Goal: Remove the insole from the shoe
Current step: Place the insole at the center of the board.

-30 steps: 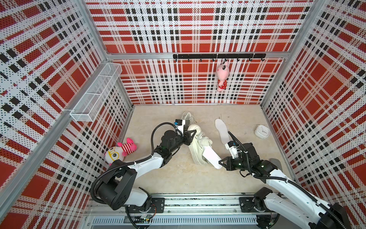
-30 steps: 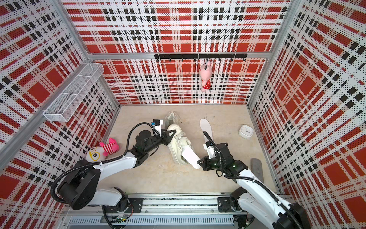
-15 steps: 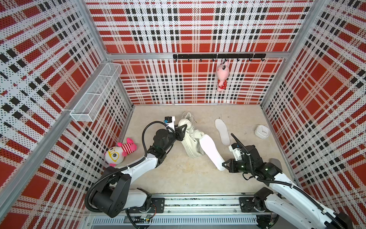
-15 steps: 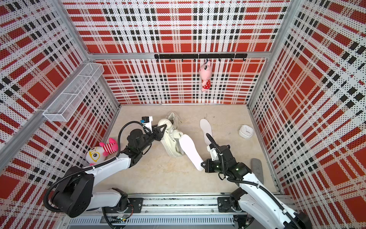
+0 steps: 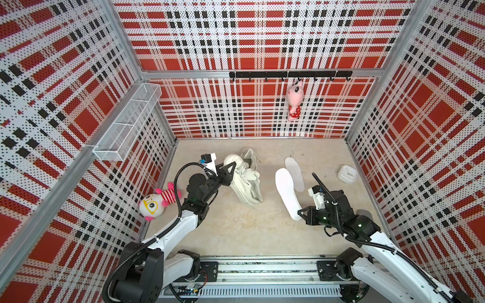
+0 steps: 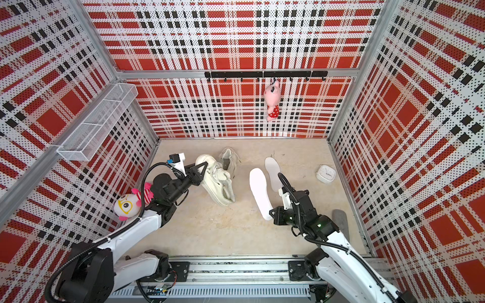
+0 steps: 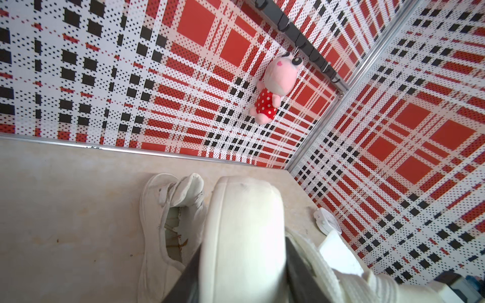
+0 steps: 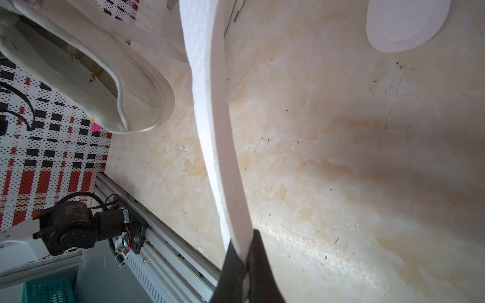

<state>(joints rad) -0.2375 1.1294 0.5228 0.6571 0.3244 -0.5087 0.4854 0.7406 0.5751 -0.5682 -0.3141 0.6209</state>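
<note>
A white shoe [image 5: 246, 183] is held up above the beige floor, and my left gripper [image 5: 231, 168] is shut on its toe end. In the left wrist view the toe [image 7: 244, 223] fills the space between the black jaws of the left gripper [image 7: 242, 275]. A white insole [image 5: 287, 194] hangs clear of the shoe, to its right. My right gripper [image 5: 300, 213] is shut on the insole's near end. The right wrist view shows the insole [image 8: 215, 131] running away from the right gripper [image 8: 245, 262], past the shoe's open heel [image 8: 105, 86]. In both top views floor shows between shoe and insole.
A second white shoe [image 5: 249, 157] lies behind the held one. Another insole [image 5: 295, 173] lies flat beside the held insole. A white clock [image 5: 347, 173] sits at the right wall, a plush toy [image 5: 157, 202] at the left wall. A pink plush [image 5: 294, 101] hangs on the back wall.
The insole's far end has come out of the shoe as the right gripper kept hold of it. The left gripper has pulled the shoe left and back.
</note>
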